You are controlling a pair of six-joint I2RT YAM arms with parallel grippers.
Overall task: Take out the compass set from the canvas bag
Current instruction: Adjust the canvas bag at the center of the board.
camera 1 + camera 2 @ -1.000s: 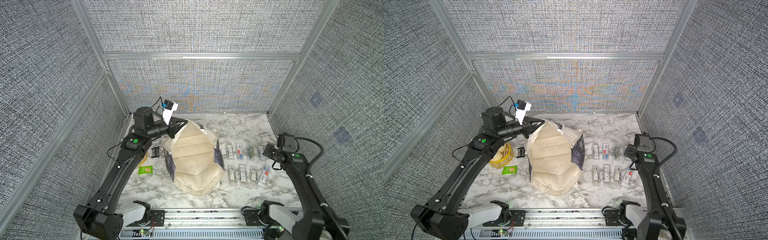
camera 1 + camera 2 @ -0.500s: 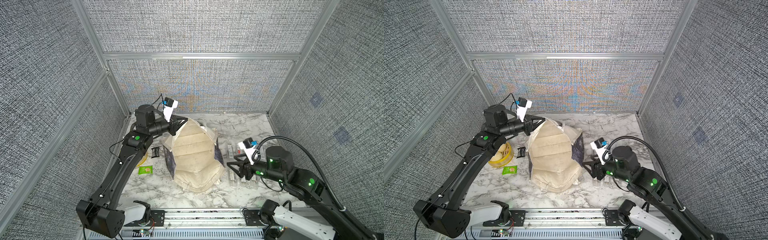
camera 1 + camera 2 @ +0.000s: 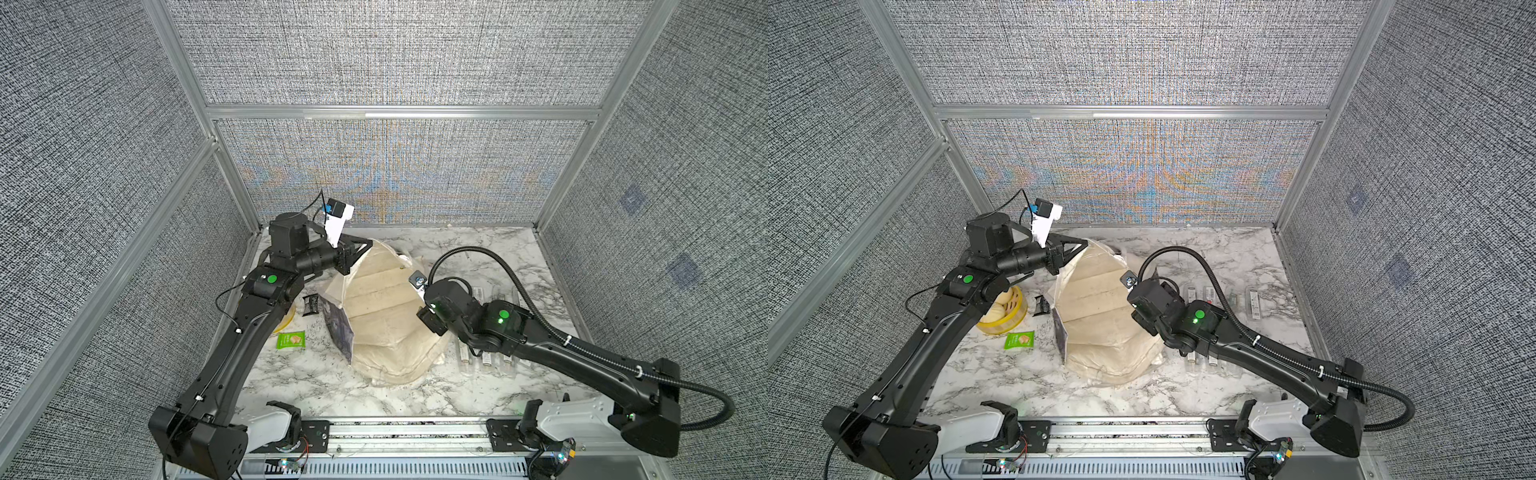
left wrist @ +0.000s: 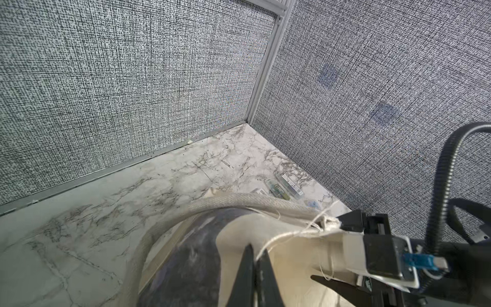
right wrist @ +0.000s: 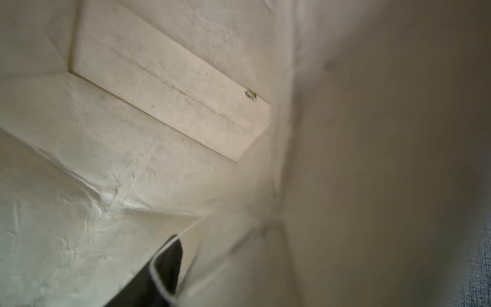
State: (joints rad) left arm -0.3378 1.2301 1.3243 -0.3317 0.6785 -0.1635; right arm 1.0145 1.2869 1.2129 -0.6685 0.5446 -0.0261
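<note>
- Top views, both: canvas bag (image 3: 386, 324), cream, standing on the marble table (image 3: 478, 257) with its mouth upward. The cream lining shows in stepped folds. A dark printed panel (image 3: 341, 332) is on the side facing the left arm.
- Left gripper (image 3: 365, 246): at the bag's far upper corner, jaws pressed together on the rim cloth and holding that corner up.
- Left wrist view: the fingertips (image 4: 249, 265) meet with cream cloth and a loose thread between them. A loop handle (image 4: 239, 202) curves just beyond.
- Right gripper (image 3: 429, 324): over the bag's opposite edge, reaching down into the mouth. From above its own wrist hides the fingertips.
- Right wrist view: the bag's lining fills the frame, close and partly blurred, and one dark finger (image 5: 170, 257) lies against it. These jaws stand apart.
- Clear cases (image 3: 1252, 303): in rows on the table just beside the bag, on the right arm's side, some under that arm.
- Green packet (image 3: 291, 340), small black item (image 3: 311, 304), yellow round container (image 3: 1000, 311): near the bag, on the left arm's side.
</note>
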